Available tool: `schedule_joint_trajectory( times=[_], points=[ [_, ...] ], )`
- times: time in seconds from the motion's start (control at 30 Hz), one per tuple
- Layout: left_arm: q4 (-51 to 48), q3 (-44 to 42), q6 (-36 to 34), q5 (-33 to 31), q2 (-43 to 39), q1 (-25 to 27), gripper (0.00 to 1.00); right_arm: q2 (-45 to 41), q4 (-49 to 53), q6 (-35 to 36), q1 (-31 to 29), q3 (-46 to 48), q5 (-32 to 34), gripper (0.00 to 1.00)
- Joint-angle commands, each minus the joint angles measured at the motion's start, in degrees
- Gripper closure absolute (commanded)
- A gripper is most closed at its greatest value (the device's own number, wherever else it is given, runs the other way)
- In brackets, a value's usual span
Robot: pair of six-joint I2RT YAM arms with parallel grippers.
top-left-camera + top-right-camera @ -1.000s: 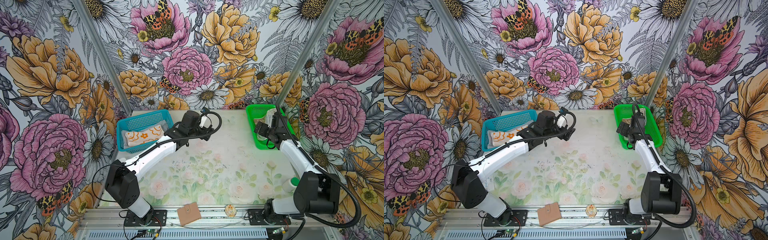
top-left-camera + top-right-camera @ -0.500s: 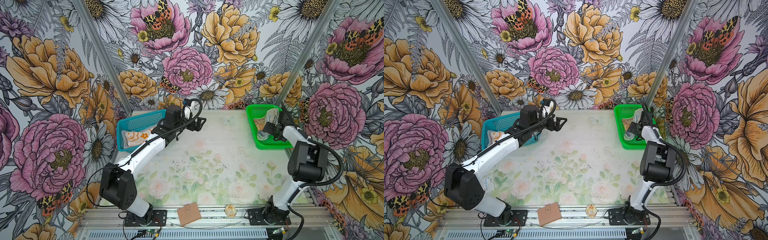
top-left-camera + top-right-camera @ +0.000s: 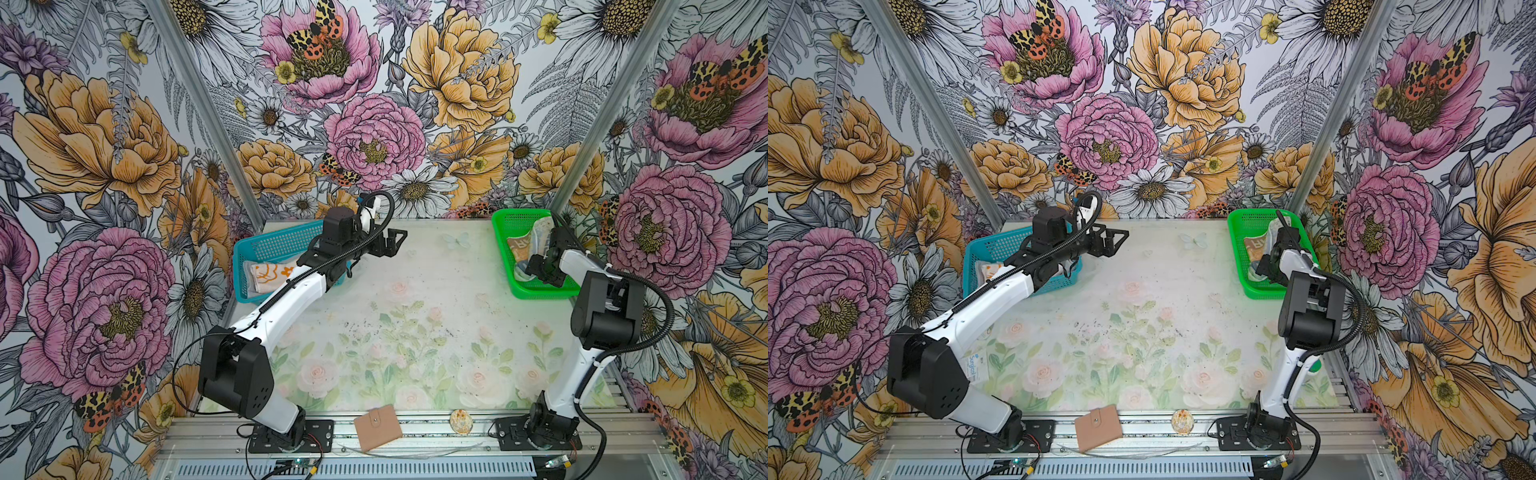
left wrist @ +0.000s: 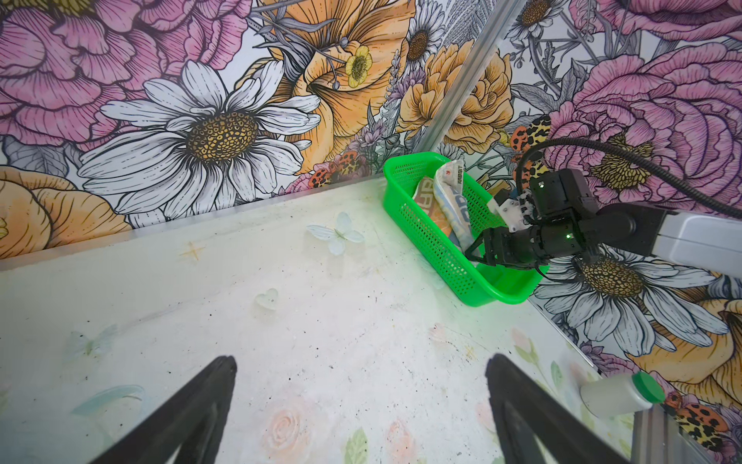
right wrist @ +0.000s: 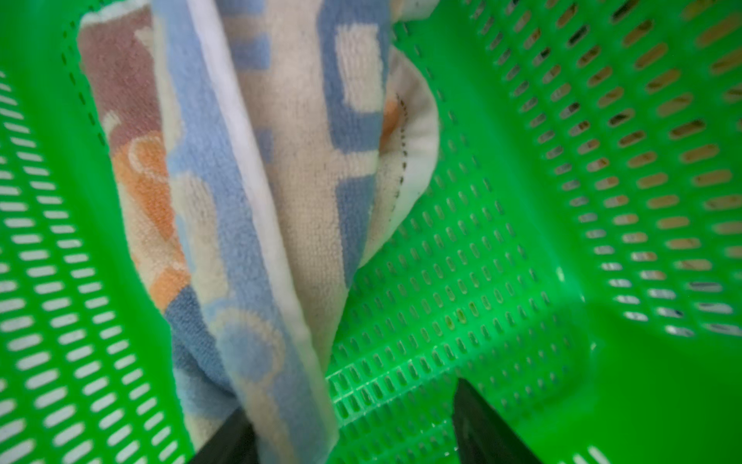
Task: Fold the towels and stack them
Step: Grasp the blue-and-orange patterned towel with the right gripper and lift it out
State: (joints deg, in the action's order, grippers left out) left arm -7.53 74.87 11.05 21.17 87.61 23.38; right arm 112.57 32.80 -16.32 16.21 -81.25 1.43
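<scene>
A beige, orange and blue lettered towel [image 3: 536,237] [image 3: 1260,245] [image 5: 261,201] lies crumpled in the green basket [image 3: 540,291] [image 4: 441,257] at the back right. My right gripper [image 3: 536,266] [image 5: 351,405] is down inside that basket. Its jaws stand apart, and a fold of the lettered towel rests against one finger. An orange-and-cream flowered towel [image 3: 270,272] [image 3: 990,270] lies in the blue basket [image 3: 274,245] at the back left. My left gripper [image 3: 395,245] [image 4: 361,361] hangs wide open and empty above the table, just right of the blue basket.
A tan wallet [image 3: 377,427] and a small round thing [image 3: 461,420] lie on the front rail. A white bottle with a green cap [image 4: 618,393] lies by the right wall. A small blue-white packet [image 3: 974,365] shows under the left arm. Flowered walls close three sides.
The right arm folded up and its gripper went deeper into the green basket, with the jaws narrowing beside the lettered towel. The left gripper swung slightly left, then held still, wide open.
</scene>
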Motion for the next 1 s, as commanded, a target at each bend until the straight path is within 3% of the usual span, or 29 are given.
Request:
schedule_joint_trajectory(
  times=[0.0, 0.07, 0.13, 0.23, 0.37, 0.5, 0.67, 0.83, 0.97],
  points=[
    [1.81, -0.82, 1.13, 2.00, -0.10, -0.55, 0.01, -1.39, 0.08, 0.60, -0.53, -2.30, -0.59, 0.60],
    [1.91, -0.87, 1.29, 2.06, -0.27, -0.77, 0.01, -3.07, 0.07, 1.65, -0.96, -2.93, -1.44, 0.84],
    [1.95, -0.86, 1.26, 2.25, -0.27, -1.00, 0.01, -6.19, -0.01, 3.22, -2.31, -3.76, -0.57, 1.00],
    [2.03, -0.76, 1.53, 2.47, -0.28, -1.25, 0.01, -11.83, -0.11, 6.08, -5.88, -6.29, 2.05, 1.00],
    [2.05, -0.86, 1.49, 2.43, -0.51, -1.44, 0.01, -17.54, -0.10, 9.06, -11.66, -12.65, -0.51, 1.00],
    [2.27, -1.30, 1.34, 2.07, -1.37, -2.43, 0.01, -21.98, -0.19, 10.15, -19.40, -19.37, -8.44, 1.00],
    [3.92, -2.60, 2.46, 1.91, -3.36, -5.56, 0.01, -25.86, -1.85, 6.21, -28.01, -22.67, -19.26, 1.00],
    [3.63, -2.45, 3.65, 1.76, -3.38, -8.67, 0.01, -28.23, -3.62, -0.04, -30.18, -12.24, -17.16, 1.00],
    [-3.72, 1.02, 1.36, -2.57, -1.12, -8.79, 0.04, -28.38, -9.93, -4.90, -29.77, 6.79, -12.65, 1.00]
  ],
)
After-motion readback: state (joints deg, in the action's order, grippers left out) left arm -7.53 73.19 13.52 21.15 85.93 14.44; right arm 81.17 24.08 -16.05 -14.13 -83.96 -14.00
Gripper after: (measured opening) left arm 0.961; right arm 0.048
